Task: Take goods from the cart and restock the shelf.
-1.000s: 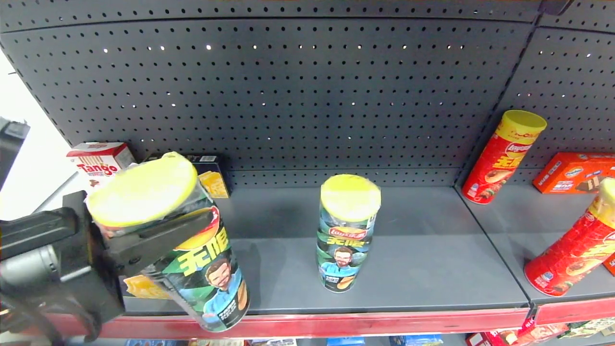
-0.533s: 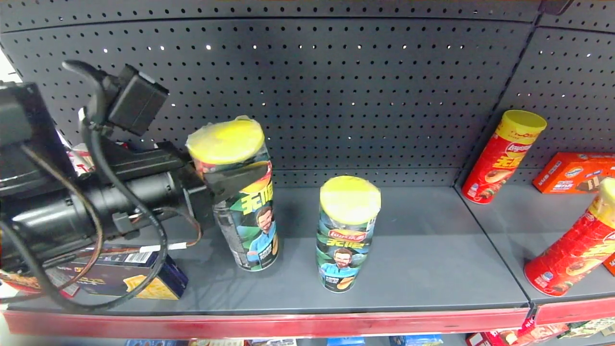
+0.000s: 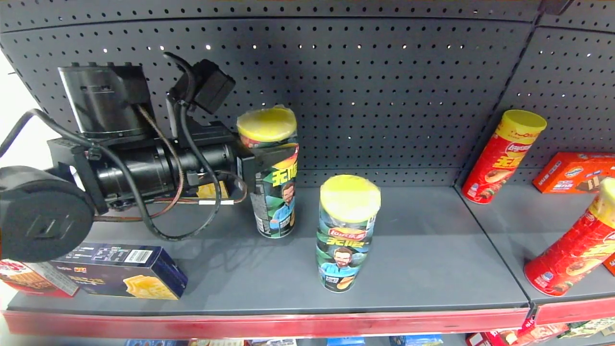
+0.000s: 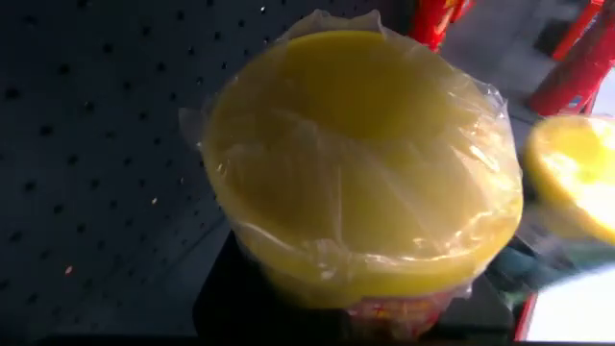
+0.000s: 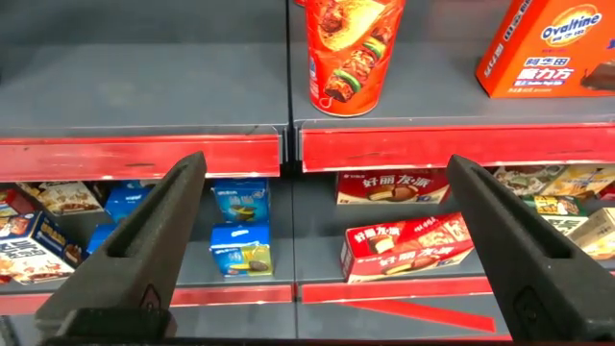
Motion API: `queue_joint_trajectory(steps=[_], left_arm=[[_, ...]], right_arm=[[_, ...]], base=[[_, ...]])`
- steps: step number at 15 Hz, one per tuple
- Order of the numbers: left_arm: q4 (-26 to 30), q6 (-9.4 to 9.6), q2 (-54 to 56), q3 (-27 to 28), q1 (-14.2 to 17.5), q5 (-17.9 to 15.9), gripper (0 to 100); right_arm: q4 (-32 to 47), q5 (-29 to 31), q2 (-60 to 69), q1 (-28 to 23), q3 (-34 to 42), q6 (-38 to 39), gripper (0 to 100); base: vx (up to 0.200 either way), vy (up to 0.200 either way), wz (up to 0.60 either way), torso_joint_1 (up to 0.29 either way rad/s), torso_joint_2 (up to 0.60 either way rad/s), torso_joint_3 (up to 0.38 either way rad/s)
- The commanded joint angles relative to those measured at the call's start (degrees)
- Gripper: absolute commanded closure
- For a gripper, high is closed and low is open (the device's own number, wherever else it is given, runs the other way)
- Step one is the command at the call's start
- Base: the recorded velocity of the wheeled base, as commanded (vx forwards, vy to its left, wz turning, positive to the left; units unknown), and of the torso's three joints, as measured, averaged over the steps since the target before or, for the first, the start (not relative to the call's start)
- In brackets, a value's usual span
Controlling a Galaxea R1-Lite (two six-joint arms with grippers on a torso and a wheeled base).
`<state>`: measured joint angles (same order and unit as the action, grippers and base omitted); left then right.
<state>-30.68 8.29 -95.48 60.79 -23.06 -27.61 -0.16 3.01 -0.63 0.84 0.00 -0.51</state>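
Yellow lettering on the rear green can, barcode on the blue box

Dark grey perforated back panel behind a dark grey shelf, pinpoints of light through some holes. Red strip along the front edge, upright divider toward the right. Bright white glare past the left end, lower shelves with red edges below
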Motion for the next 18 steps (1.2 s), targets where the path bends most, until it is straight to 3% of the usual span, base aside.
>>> queue_joint_trajectory(steps=[1, 3, 4, 7, 11, 15, 18], left_arm=[[0.01, 0.15, -5.42, 3.63, 1.18, -2.45, 100], [-0.43, 0.15, -8.15, 5.74, 2.23, -11.15, 100], [-0.52, 0.24, -9.29, 6.79, 2.85, -13.61, 100], [-0.61, 0.32, -14.12, 12.15, 3.03, -14.84, 100], [0.1, 0.24, -18.25, 18.39, 3.9, -22.57, 100], [0.01, 0.32, -21.51, 22.44, 3.82, -27.23, 100], [0.1, 0.32, -23.97, 25.43, 3.55, -27.41, 100]], right_arm=[[-0.02, -0.02, -0.24, 0.04, 0.0, -0.02, 0], [-0.02, -0.02, -0.24, 0.04, 0.0, -0.02, 0], [-0.02, -0.02, -0.24, 0.04, 0.0, -0.02, 0], [-0.02, -0.02, -0.33, 0.04, 0.0, -0.02, 0], [-0.02, -0.02, -0.33, 0.04, 0.0, -0.02, 0], [-0.02, -0.02, -0.24, 0.04, 0.0, -0.02, 0], [-0.02, -0.02, -0.33, 0.04, 0.0, -0.02, 0]], base=[[0.0, 0.0, 0.0, 0.0, 0.0, 0.0], [0.0, 0.0, 0.0, 0.0, 0.0, 0.0], [0.0, 0.0, 0.0, 0.0, 0.0, 0.0], [0.0, 0.0, 0.0, 0.0, 0.0, 0.0], [0.0, 0.0, 0.0, 0.0, 0.0, 0.0], [0.0, 0.0, 0.0, 0.0, 0.0, 0.0], [0.0, 0.0, 0.0, 0.0, 0.0, 0.0]])
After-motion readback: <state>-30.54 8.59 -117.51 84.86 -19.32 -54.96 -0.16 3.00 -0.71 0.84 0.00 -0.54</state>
